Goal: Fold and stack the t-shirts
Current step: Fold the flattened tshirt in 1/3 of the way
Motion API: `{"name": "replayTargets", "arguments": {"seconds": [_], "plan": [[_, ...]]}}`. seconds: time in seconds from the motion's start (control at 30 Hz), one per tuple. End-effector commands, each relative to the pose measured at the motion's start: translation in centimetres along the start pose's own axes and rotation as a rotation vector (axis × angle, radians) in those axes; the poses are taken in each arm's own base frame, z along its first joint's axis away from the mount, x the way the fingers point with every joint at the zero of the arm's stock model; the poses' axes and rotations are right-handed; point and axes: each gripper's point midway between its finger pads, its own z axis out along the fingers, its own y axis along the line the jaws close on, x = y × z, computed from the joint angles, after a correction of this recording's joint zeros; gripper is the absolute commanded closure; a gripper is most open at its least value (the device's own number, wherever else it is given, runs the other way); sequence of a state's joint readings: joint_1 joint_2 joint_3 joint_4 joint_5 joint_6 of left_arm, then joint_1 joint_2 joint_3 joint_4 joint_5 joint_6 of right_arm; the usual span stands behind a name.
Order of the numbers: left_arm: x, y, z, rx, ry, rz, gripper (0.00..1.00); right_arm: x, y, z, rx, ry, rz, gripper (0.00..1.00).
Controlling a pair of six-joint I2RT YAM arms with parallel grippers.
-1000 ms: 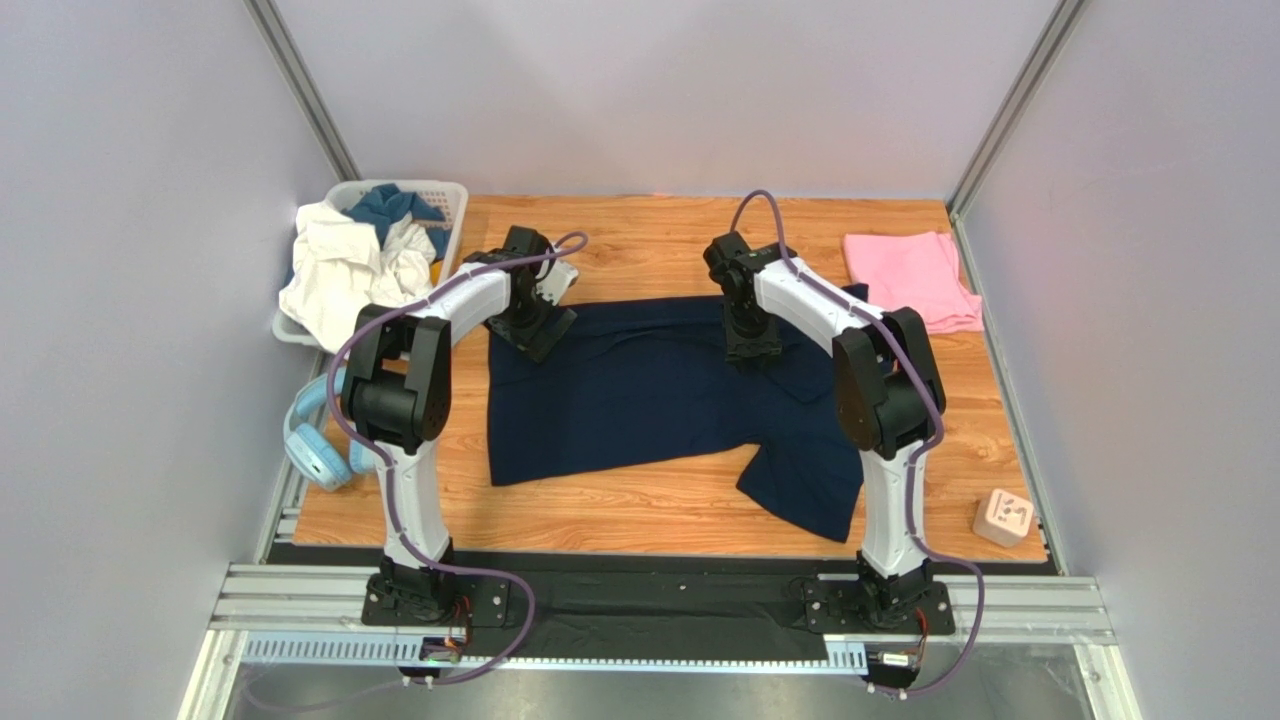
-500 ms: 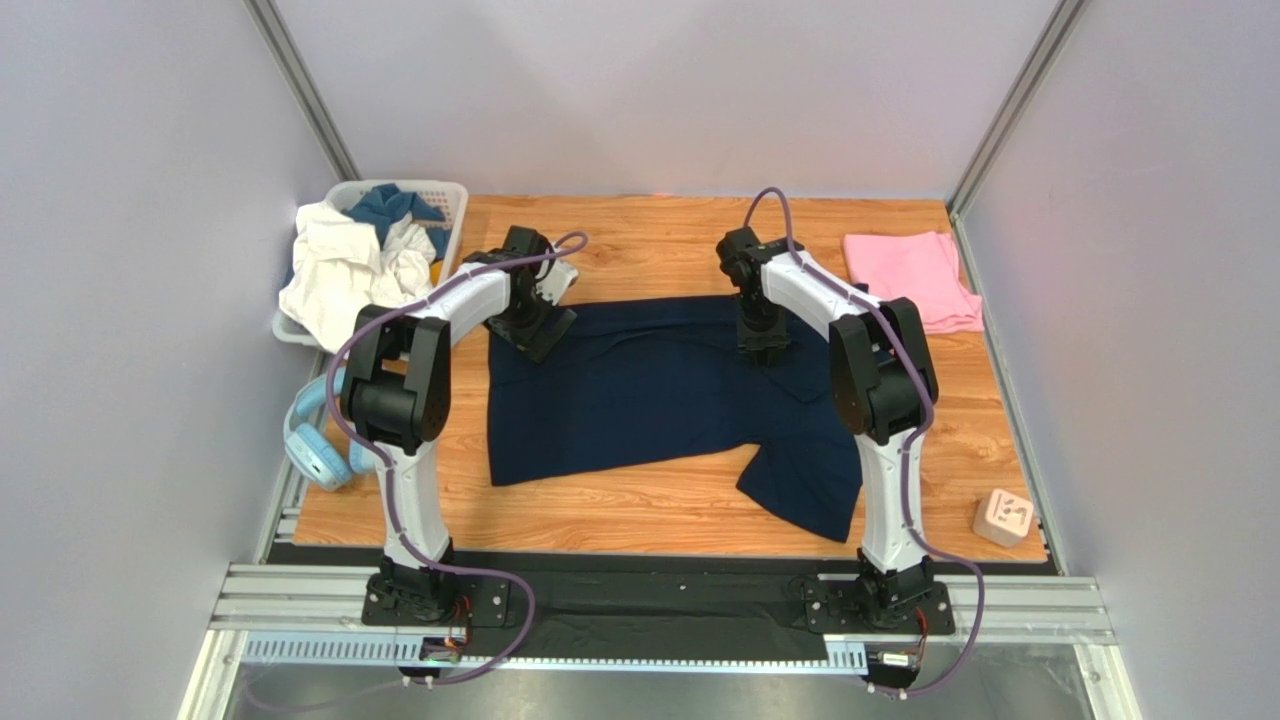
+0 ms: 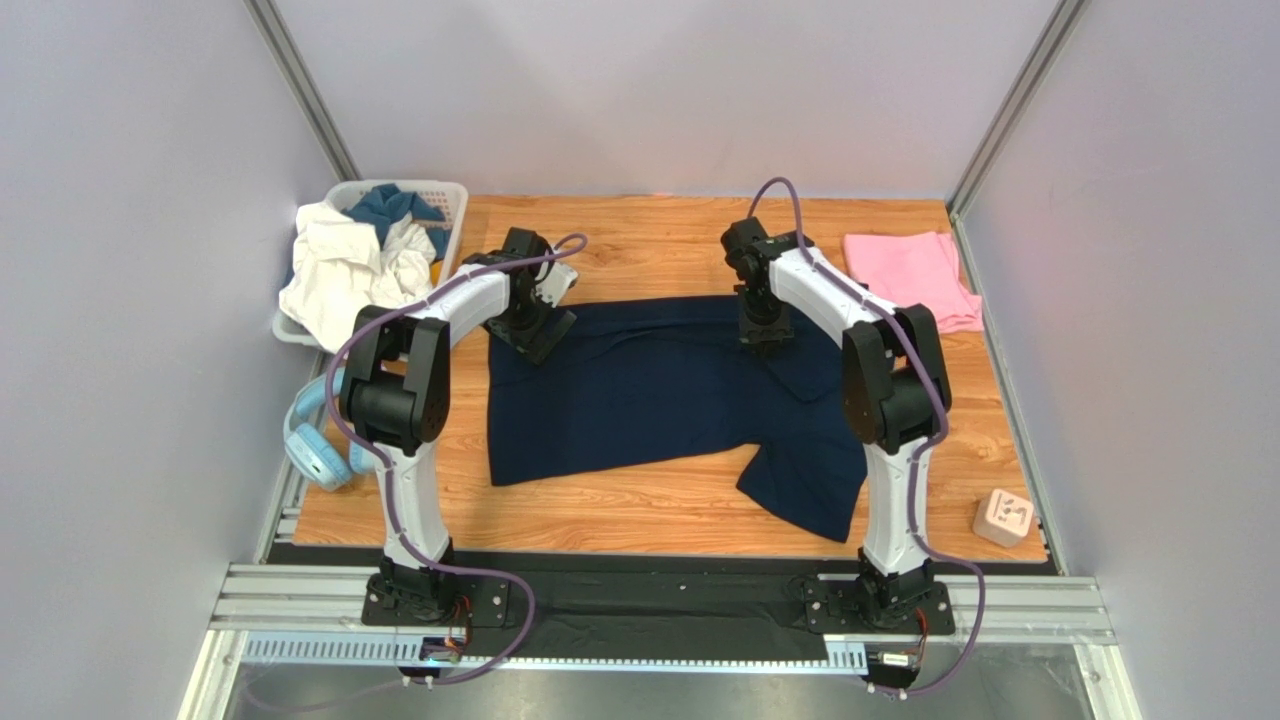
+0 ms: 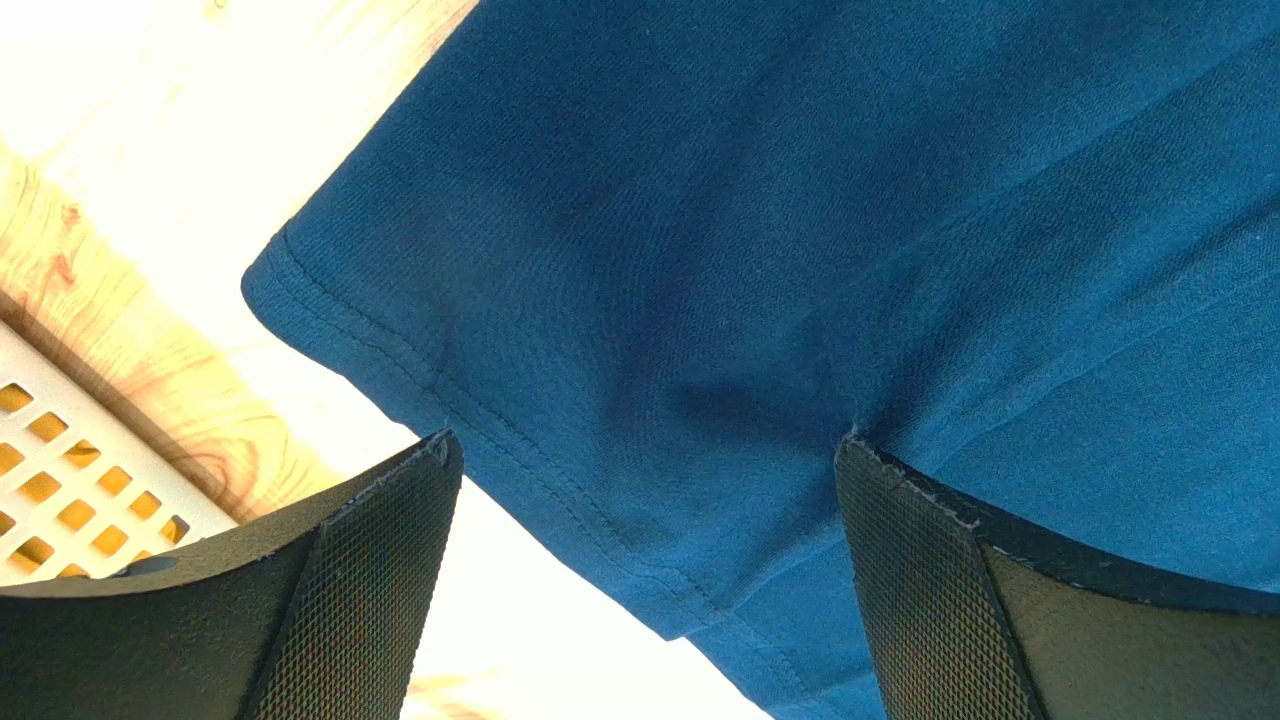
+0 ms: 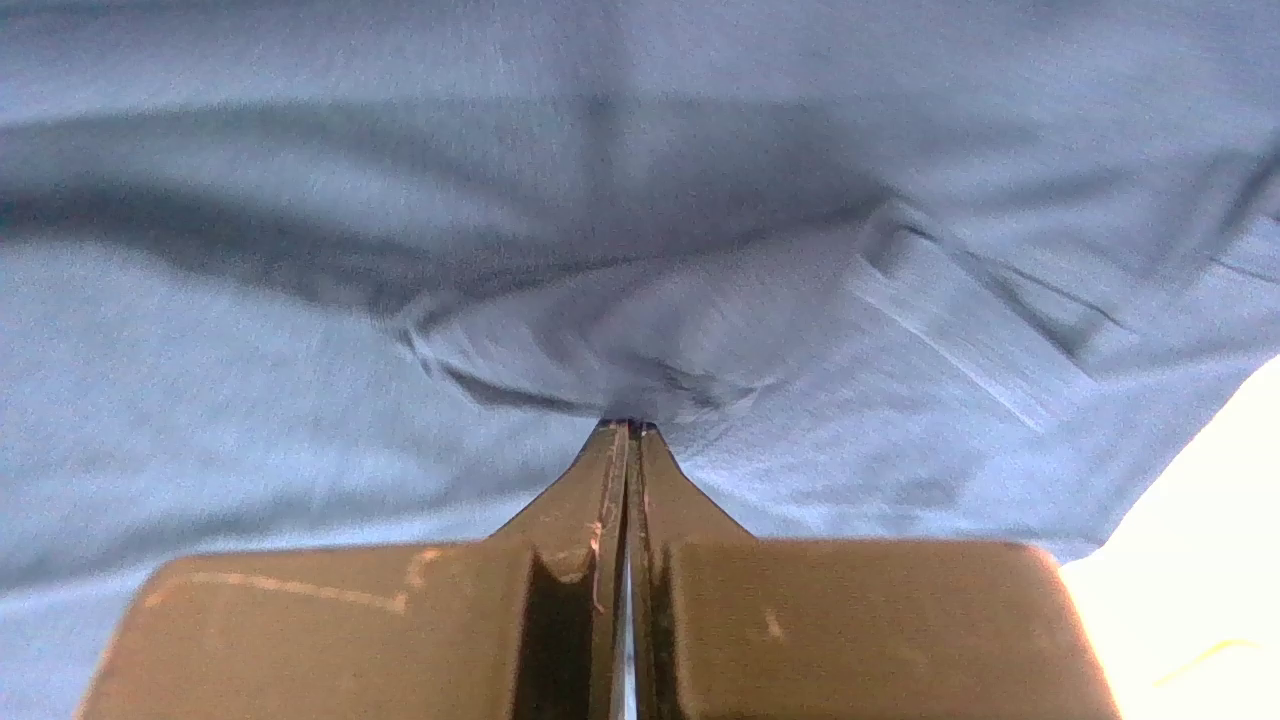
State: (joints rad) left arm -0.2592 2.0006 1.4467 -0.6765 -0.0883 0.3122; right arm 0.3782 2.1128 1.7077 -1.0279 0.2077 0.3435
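Left claw: unchanged over the last second; jaws spread wide over the upper-left corner of the navy t-shirt, the hem lying between its fingers, nothing gripped.
Navy t-shirt: spread across the middle of the counter, with one flap trailing toward the lower right.
Right claw: has just snapped closed just inside the shirt's upper edge, right of centre; cloth puckers at its tips, so it looks pinched.
Pink t-shirt: folded at the upper right, well apart.
Meaning: one side of the fold looks secured, and the left corner is probably still to be grasped.
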Motion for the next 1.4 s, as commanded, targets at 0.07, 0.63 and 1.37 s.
{"name": "replayTargets", "arguments": {"seconds": [0.07, 0.63, 1.37], "plan": [[-1.1, 0.2, -1.9, 0.002, -0.061, -0.013, 0.01, -0.8, -0.8, -5.6, -0.041, -0.124, 0.041, 1.0], [-1.5, 0.7, -2.0, -0.015, -0.066, -0.006, 0.01, 8.1, 1.5, -0.4, -0.039, 0.095, -0.04, 0.75], [-1.5, 1.0, -2.3, -0.029, -0.067, 0.01, 0.01, 0.5, -0.4, -1.2, 0.071, -0.038, -0.005, 0.66]]}}
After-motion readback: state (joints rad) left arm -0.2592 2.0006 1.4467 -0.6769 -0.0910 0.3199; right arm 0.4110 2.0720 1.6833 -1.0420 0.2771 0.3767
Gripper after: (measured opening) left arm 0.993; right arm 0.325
